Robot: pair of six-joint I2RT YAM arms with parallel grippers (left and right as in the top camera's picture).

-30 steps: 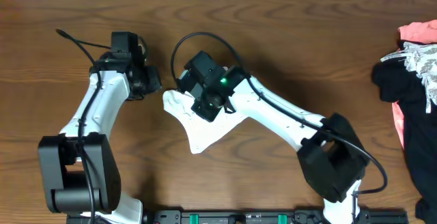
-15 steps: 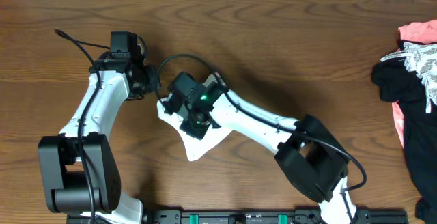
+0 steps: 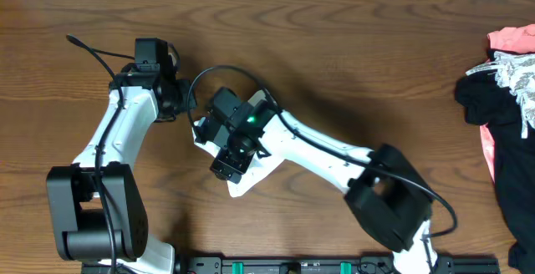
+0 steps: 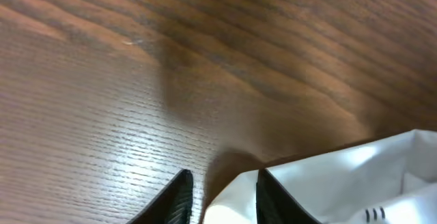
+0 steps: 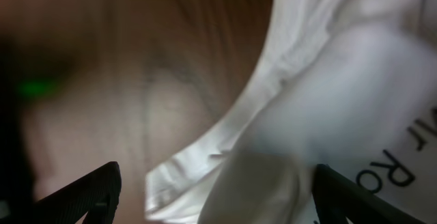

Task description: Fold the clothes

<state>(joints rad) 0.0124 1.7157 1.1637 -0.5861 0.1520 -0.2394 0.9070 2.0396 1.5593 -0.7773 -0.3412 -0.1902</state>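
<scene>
right tool (image 5: 217, 179) over t-shirt (image 5: 328, 101) (jaws apart)

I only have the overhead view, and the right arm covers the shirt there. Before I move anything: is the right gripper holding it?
Observer: No. The right wrist view shows the right gripper wide open, with the white shirt lying loose beneath it.
Operator: And the left one?
Observer: The left gripper is slightly open. The shirt's edge lies below the gap, with bare table showing beside it.
Operator: Any print facing up?
Observer: Yes, dark letters at the right wrist picture's edge.
</scene>
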